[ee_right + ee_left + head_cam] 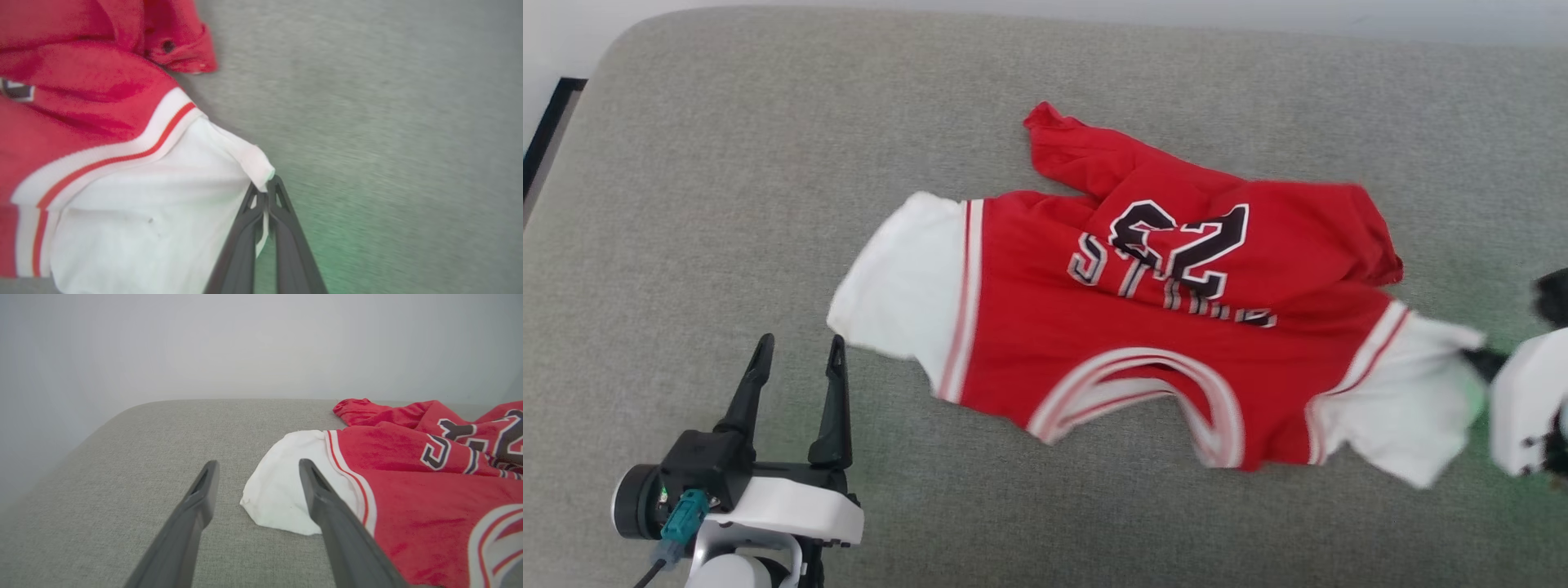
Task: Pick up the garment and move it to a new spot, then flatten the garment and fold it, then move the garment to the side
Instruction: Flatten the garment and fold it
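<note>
The garment (1143, 327), a red jersey with white sleeves and a black 23, lies crumpled across the grey cushion, its collar toward me. My right gripper (1476, 362) at the right edge is shut on the hem of the right-hand white sleeve (163, 196); in the right wrist view the two dark fingers (265, 192) pinch a fold of white cloth. My left gripper (798, 353) stands open at the lower left, just short of the other white sleeve (903, 273). In the left wrist view that sleeve (282, 486) lies between and beyond the spread fingers (204, 490).
The grey cushion (727, 204) stretches wide to the left and back, with a rounded far-left corner. A pale wall (245, 343) rises behind it. A dark strip (547, 131) shows past the cushion's left edge.
</note>
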{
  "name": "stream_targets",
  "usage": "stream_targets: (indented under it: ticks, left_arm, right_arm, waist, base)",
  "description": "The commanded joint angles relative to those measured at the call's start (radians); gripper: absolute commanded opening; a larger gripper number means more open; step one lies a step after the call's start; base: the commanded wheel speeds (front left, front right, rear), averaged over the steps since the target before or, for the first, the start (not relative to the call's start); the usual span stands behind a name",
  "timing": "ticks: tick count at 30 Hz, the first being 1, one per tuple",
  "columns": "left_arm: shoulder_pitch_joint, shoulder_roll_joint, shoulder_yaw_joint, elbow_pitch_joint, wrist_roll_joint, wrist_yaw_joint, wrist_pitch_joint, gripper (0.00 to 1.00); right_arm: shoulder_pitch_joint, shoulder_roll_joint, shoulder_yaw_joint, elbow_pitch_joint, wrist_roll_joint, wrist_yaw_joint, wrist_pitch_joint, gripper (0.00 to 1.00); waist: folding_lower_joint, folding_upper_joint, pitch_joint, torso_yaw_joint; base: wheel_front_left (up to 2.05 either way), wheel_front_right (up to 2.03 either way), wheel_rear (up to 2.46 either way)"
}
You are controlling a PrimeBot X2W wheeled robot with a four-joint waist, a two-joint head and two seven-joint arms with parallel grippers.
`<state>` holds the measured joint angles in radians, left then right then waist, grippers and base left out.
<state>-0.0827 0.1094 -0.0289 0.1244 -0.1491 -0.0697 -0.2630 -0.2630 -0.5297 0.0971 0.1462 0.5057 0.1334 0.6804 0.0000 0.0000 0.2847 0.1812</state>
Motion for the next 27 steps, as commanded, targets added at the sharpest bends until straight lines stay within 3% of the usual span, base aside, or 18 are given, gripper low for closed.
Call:
stream_targets:
  ticks: [1,6,12,13,14,15,20,23,27]
  left_arm:
    - [-0.004,-0.004,0.016,0.000,0.019,-0.012,-0.002,1.00]
    - [-0.011,-0.012,0.033,0.005,0.034,-0.033,-0.002,1.00]
    - [-0.018,-0.004,0.030,0.022,0.048,-0.052,-0.002,1.00]
    - [-0.021,0.002,0.021,0.025,0.051,-0.053,-0.002,1.00]
    - [-0.026,0.008,0.013,0.030,0.056,-0.054,-0.002,1.00]
    - [-0.032,0.018,0.004,0.034,0.056,-0.057,-0.002,1.00]
    - [-0.073,0.122,-0.102,0.035,0.040,-0.061,-0.002,1.00]
    - [-0.116,0.246,-0.233,0.044,0.008,-0.059,-0.002,1.00]
    - [-0.209,0.434,-0.482,0.076,-0.102,-0.060,0.044,1.00]
  right_arm:
    - [-0.015,0.006,-0.064,0.024,-0.024,-0.005,-0.022,0.00]
    - [-0.031,0.014,-0.188,0.090,-0.089,-0.004,-0.051,0.00]
    - [-0.035,0.049,-0.235,0.141,-0.124,-0.004,-0.081,0.00]
    - [-0.036,0.055,-0.242,0.144,-0.128,-0.004,-0.093,0.35]
    - [-0.037,0.062,-0.251,0.148,-0.132,-0.004,-0.108,0.80]
    - [-0.035,0.071,-0.258,0.153,-0.133,-0.004,-0.120,1.00]
    - [-0.018,0.099,-0.283,0.122,-0.143,-0.004,-0.233,1.00]
    - [-0.011,0.121,-0.295,0.082,-0.142,-0.004,-0.309,1.00]
    - [0.003,0.167,-0.319,0.025,-0.148,-0.004,-0.405,1.00]
  waist:
    - [0.0000,0.0000,-0.005,-0.013]
    - [0.0000,0.0000,-0.008,-0.027]
    - [0.0000,0.0000,-0.012,-0.028]
    - [0.0000,0.0000,-0.013,-0.028]
    - [0.0000,0.0000,-0.014,-0.028]
    - [0.0000,0.0000,-0.016,-0.029]
    - [0.0000,0.0000,-0.024,-0.049]
    - [0.0000,0.0000,-0.030,-0.073]
    - [0.0000,0.0000,-0.042,-0.113]
  base:
    - [0.00,0.00,0.00]
    - [0.00,0.00,0.00]
    - [0.00,0.00,0.00]
    - [0.00,0.00,0.00]
    - [0.00,0.00,0.00]
    - [0.00,0.00,0.00]
    - [0.00,0.00,0.00]
    - [0.00,0.00,0.00]
    - [0.00,0.00,0.00]
